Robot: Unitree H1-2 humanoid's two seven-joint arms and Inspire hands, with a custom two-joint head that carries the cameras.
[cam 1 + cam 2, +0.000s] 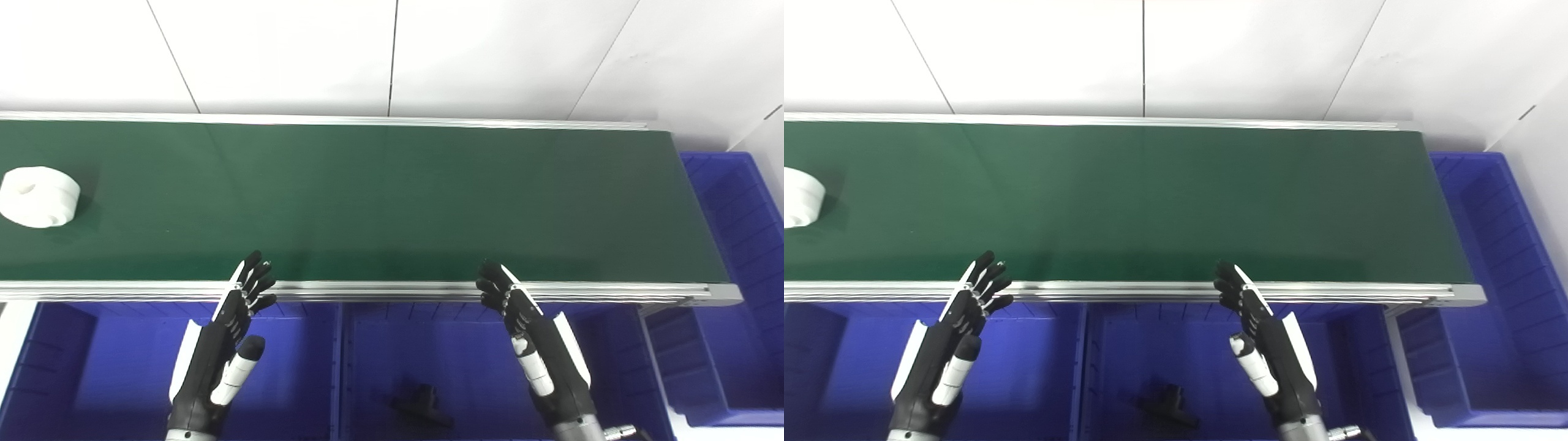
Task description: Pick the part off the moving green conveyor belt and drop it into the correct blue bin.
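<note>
The conveyor belt [392,202] runs crosswise just beyond both hands; the part [39,196] lies on it far out to the left of the left hand [229,334]; bins [122,367] sit beneath the hands, nearer than the belt; a small piece [421,404] lies in the bin between the hands, closer to the right hand [533,343]; another bin [744,245] stands well right of it, past the belt's end.

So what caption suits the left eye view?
Open hands wait as a white part rides the green belt.

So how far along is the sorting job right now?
One black part already lies in the middle blue bin. Nothing is in hand: the left hand and right hand hover open at the belt's near edge. Left: the white part on the green belt, unpicked.
</note>
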